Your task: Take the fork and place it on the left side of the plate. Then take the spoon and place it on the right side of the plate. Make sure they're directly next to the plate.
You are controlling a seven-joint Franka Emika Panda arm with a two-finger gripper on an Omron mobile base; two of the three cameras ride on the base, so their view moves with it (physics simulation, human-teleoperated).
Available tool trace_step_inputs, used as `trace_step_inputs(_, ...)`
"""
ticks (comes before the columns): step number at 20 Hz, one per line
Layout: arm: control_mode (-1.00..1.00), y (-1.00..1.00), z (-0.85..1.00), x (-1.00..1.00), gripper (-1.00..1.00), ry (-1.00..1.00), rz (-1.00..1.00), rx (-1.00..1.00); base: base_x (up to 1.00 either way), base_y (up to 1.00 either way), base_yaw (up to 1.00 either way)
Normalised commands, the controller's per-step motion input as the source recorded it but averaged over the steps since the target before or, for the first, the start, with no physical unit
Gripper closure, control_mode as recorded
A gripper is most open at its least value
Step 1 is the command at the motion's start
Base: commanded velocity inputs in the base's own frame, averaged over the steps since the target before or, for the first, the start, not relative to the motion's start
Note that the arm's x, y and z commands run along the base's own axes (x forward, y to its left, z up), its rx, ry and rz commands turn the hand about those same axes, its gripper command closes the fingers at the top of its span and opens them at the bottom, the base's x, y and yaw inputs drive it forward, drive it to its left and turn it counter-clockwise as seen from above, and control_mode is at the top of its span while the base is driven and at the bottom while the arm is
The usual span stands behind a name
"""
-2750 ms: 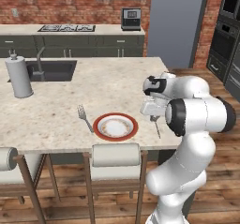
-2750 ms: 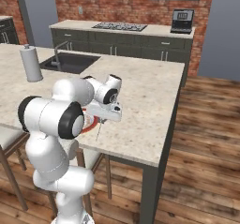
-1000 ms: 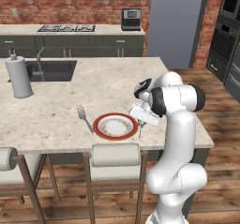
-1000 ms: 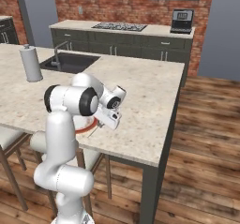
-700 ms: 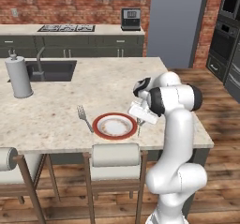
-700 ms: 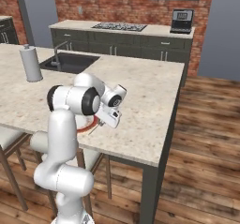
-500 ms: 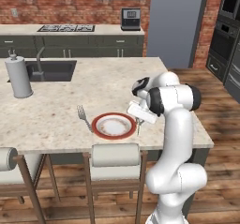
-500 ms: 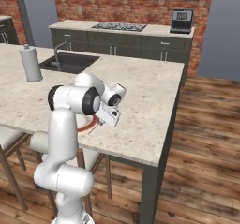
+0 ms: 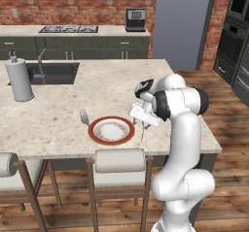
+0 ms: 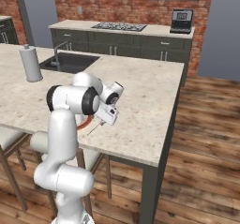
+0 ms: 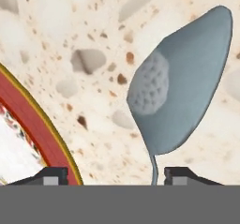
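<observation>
The red-rimmed plate (image 9: 111,130) lies near the counter's front edge. The fork (image 9: 84,116) rests with its handle under the plate's left rim. The pale blue spoon (image 11: 180,89) lies on the counter close to the plate's right side, its thin handle (image 9: 142,133) pointing toward the front edge. My gripper (image 11: 115,176) hangs low over the spoon with its fingertips (image 11: 55,174) wide apart. The handle runs between them, touching neither, so the gripper is open. The plate's red rim (image 11: 33,124) curves to the spoon's left in the hand view. From the right base view, the spoon (image 10: 93,128) shows beneath the hand.
A paper towel roll (image 9: 18,80) stands at the counter's far left beside the sink (image 9: 53,73). Stools (image 9: 119,160) are tucked under the front edge. The counter's right edge (image 9: 209,136) is close behind the arm.
The jaws have spread from shut to wide apart, letting go of the spoon's handle. The arm has barely moved over the last second.
</observation>
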Motion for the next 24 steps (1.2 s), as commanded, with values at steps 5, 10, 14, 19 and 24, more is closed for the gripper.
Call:
trace_step_inputs(5,-1.0,-0.08,0.03,-0.01,-1.0,-0.15,0.0,0.0,0.0,0.0,0.0)
trace_step_inputs(10,-1.0,-0.02,0.21,0.0,-1.0,-0.14,0.0,0.02,0.0,0.0,0.0)
trace_step_inputs(14,-1.0,0.0,0.52,-0.34,-1.0,-0.09,0.0,0.04,0.0,0.0,0.0)
trace_step_inputs(19,-1.0,0.0,0.76,-0.8,-1.0,-0.11,0.0,0.01,0.0,0.0,0.0)
trace_step_inputs(24,-1.0,0.17,0.79,-0.99,-1.0,-0.05,-0.02,-0.05,0.0,0.0,0.0)
